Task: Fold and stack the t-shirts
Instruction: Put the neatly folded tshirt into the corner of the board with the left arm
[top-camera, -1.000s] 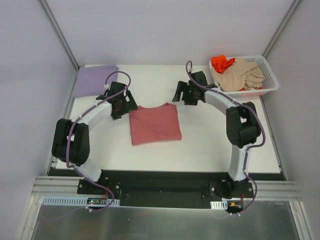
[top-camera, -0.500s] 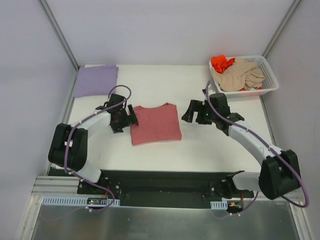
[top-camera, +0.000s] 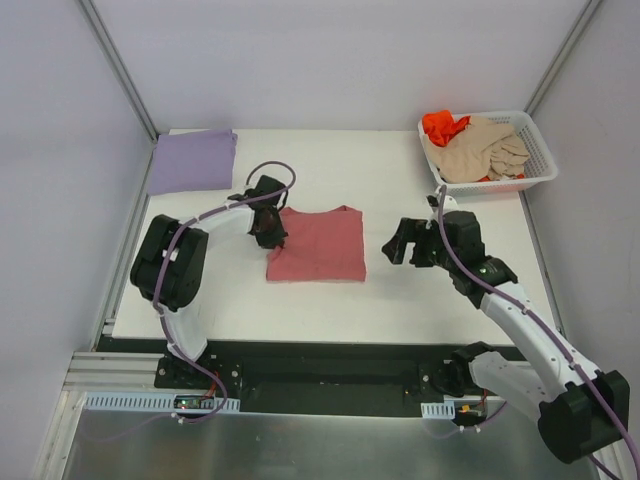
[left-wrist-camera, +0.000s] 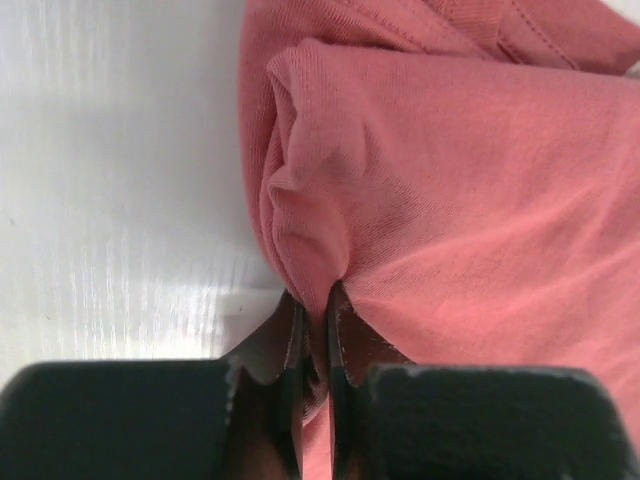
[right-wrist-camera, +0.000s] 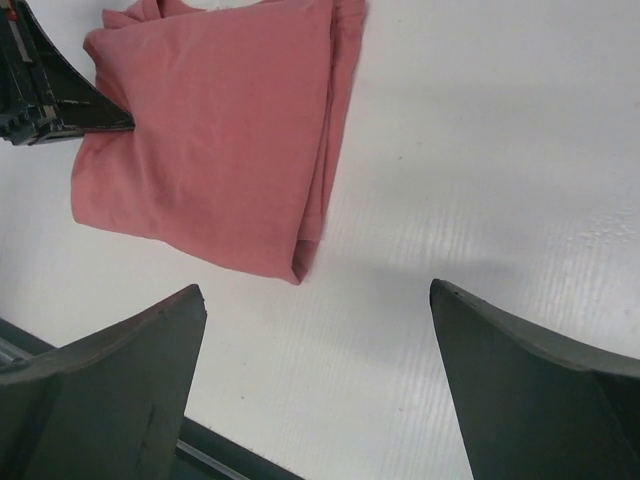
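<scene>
Rose-red t-shirt (left-wrist-camera: 450, 200) nipped thinly by my left end effector (left-wrist-camera: 315, 312) may slip, unfolding; right end effector (right-wrist-camera: 318, 290) gapes empty.

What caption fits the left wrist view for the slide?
Left gripper shut on the folded edge of the rose-red t-shirt, lying on the white table.

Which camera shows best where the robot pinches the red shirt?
The left wrist view: its fingers pinch the red shirt at a folded edge, close up. From the top, the pinch is tiny and dark; the right wrist view catches it in a corner.
</scene>
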